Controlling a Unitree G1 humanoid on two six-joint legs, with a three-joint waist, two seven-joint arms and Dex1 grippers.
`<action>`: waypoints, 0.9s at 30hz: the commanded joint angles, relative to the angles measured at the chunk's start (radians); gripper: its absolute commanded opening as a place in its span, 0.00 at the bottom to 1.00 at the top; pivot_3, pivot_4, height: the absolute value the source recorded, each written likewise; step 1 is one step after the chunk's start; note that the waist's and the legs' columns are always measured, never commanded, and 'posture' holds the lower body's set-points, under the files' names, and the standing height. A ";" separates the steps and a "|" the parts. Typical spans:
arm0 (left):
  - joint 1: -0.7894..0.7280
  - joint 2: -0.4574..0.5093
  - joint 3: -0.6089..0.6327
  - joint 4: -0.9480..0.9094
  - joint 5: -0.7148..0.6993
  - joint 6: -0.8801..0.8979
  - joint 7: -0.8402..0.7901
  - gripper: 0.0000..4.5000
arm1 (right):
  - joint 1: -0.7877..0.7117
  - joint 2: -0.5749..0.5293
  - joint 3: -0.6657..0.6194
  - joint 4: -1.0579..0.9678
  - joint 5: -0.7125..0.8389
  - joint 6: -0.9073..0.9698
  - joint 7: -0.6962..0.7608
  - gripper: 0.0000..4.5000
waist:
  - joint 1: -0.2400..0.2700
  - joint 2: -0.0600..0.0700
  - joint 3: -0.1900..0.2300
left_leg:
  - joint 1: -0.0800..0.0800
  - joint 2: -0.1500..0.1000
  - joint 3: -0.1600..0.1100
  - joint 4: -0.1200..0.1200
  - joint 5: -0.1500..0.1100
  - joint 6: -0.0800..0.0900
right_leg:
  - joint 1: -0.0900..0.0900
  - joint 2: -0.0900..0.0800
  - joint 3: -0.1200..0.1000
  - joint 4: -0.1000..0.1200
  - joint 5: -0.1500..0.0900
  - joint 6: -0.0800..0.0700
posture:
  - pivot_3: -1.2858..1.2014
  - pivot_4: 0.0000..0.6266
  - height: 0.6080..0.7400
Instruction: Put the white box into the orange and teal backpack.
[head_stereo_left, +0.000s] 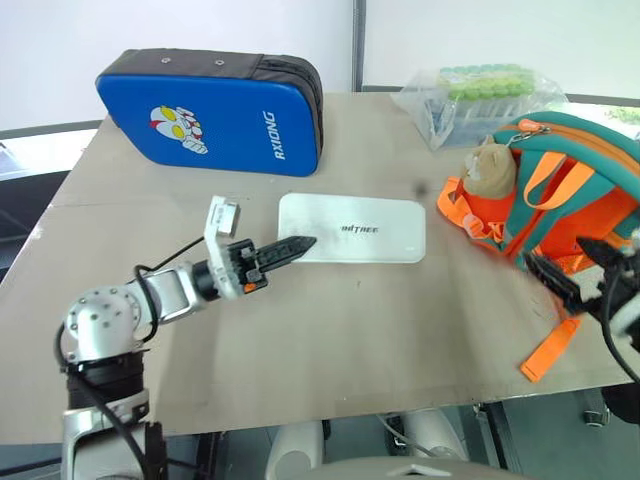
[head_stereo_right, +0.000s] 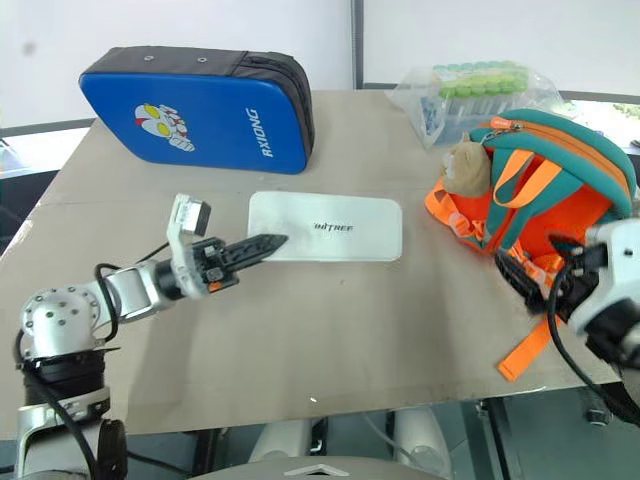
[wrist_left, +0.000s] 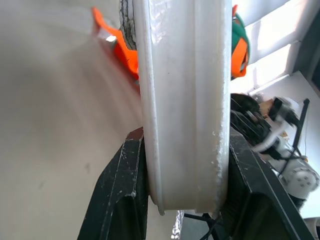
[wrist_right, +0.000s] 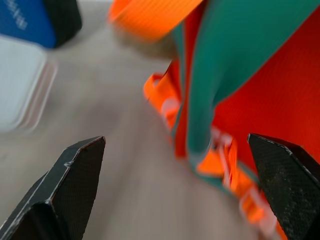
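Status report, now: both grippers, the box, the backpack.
Left gripper shut on the white box, at its near-left end. Right gripper open, empty, beside the orange and teal backpack. Table between box and backpack clear.

The left arm (head_stereo_left: 150, 300) is built from silver-grey metal segments, with a rounded joint housing at its near end that carries a ring of small dark screws. Black cables loop loosely along it. At the wrist sits a black block with a small orange mark, and a white camera bracket (head_stereo_left: 222, 217) sticks out toward 12 o'clock from it. The left gripper (head_stereo_left: 300, 245) has two slim black fingers with ridged, saw-like edges. The right gripper (wrist_right: 175, 190) shows two thick black fingers (wrist_right: 65, 190) with a fine textured weave and angular tips. The right wrist (head_stereo_right: 610, 290) is white and rounded, with black cables curling around it.
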 joint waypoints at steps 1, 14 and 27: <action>-0.054 -0.011 0.022 -0.034 -0.013 -0.056 0.033 0.26 | -0.104 -0.002 0.118 0.117 -0.122 -0.083 -0.048 1.00 | 0.002 0.000 0.000 | -0.001 -0.001 0.000 -0.001 0.000 0.000 | -0.001 0.000 0.000 0.000 0.000 0.000 | 0.52 0.24 1.00; -0.141 -0.146 0.108 -0.113 -0.034 -0.313 0.324 0.26 | -0.389 -0.002 0.428 0.354 -0.328 -0.402 0.209 0.01 | 0.002 0.001 0.001 | -0.008 -0.001 0.001 -0.009 0.000 0.000 | -0.006 0.002 0.001 -0.005 0.001 0.007 | 0.52 0.24 1.00; -0.053 -0.005 0.214 -0.226 -0.062 -0.419 0.154 0.26 | -0.662 -0.047 0.522 0.306 0.158 -0.154 0.668 0.01 | 0.002 0.001 0.002 | -0.005 0.000 -0.001 -0.011 0.000 0.000 | -0.006 0.004 -0.001 -0.003 0.001 0.006 | 0.52 0.24 1.00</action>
